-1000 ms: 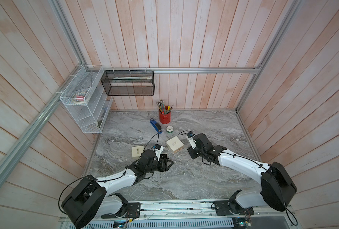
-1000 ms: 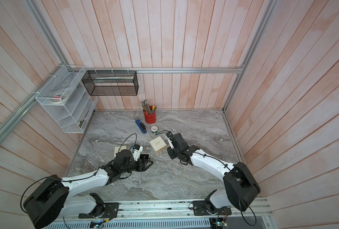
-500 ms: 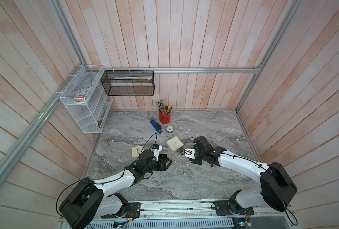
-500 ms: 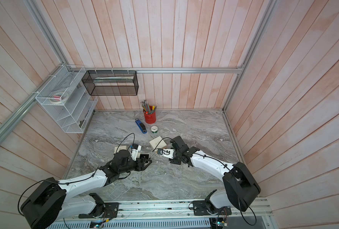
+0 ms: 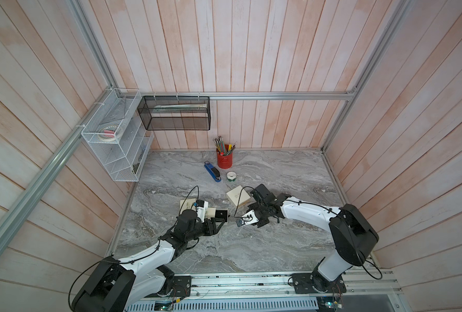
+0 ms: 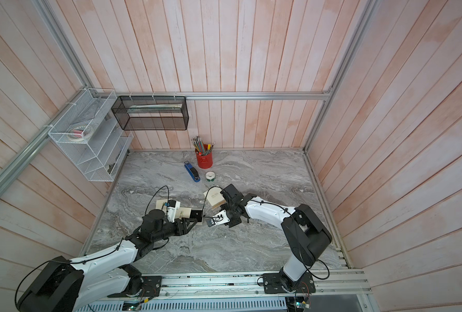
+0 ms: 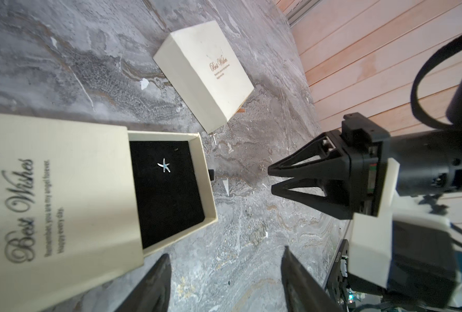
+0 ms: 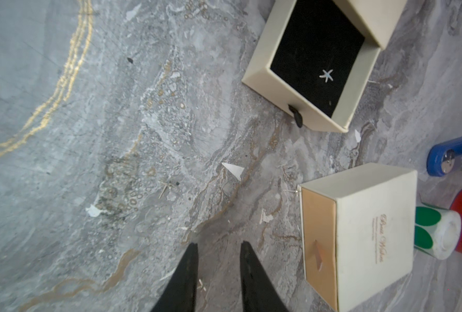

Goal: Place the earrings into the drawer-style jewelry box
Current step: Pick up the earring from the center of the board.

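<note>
The cream drawer-style jewelry box [image 5: 211, 213] [image 7: 62, 189] lies with its black-lined drawer [image 8: 316, 56] pulled out. One silver starfish earring [image 7: 165, 165] [image 8: 326, 75] rests on the lining. A small star-shaped earring [image 7: 262, 167] lies on the marble just off the tips of my right gripper [image 7: 271, 178] [image 8: 219, 244]. Its jaws stand a narrow gap apart and low over the table, gripping nothing. A thin gold pin-like earring [image 8: 165, 189] lies farther out. My left gripper [image 7: 225, 252] [image 5: 219, 222] is open and empty beside the drawer's corner.
A closed cream gift box [image 5: 238, 197] [image 8: 373, 229] sits behind the right arm. At the back stand a blue stapler [image 5: 212, 171], a red pen cup [image 5: 224, 159] and a sticker roll [image 5: 231, 176]. Paper scraps [image 8: 233, 170] dot the marble.
My right gripper has swung away from the closed box, down towards the table near the open drawer, and its jaws have narrowed. The left arm has drawn back a little to the left.
</note>
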`<state>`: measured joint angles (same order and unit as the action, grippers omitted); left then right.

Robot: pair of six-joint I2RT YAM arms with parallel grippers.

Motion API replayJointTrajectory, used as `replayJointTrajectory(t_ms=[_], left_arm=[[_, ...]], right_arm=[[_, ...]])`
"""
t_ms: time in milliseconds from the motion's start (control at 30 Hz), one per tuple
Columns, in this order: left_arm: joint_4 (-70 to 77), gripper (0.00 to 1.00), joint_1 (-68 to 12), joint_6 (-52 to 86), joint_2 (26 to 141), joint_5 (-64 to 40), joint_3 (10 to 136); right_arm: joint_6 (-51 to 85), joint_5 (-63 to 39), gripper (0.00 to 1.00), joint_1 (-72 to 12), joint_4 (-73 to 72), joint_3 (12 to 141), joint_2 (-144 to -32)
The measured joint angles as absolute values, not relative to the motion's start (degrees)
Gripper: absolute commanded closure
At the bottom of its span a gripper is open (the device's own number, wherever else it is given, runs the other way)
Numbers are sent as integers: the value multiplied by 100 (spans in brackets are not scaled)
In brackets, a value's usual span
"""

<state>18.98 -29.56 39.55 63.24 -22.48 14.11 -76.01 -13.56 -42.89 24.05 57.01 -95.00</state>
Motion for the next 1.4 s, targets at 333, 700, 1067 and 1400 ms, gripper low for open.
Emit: replayJointTrajectory(t_ms=[333, 700, 1067, 1400], left_arm=[[1909, 34, -2886, 3975, 6326, -2379, 1396], [1911, 35, -2882, 3972, 6429, -2381, 1398], [1911, 34, -2875, 3970, 6482, -2401, 1402], [2209, 34, -2895, 3894, 6799, -2840, 1409]], right_arm=[[-8235, -1461, 71, -4401, 2729, 6171, -10009], [-8613, -1549, 76, -4528, 3050, 6331, -10138], [-8840, -1577, 79, -4554, 3321, 6458, -10276], [-8901, -1577, 80, -4613, 3411, 6466, -10427]])
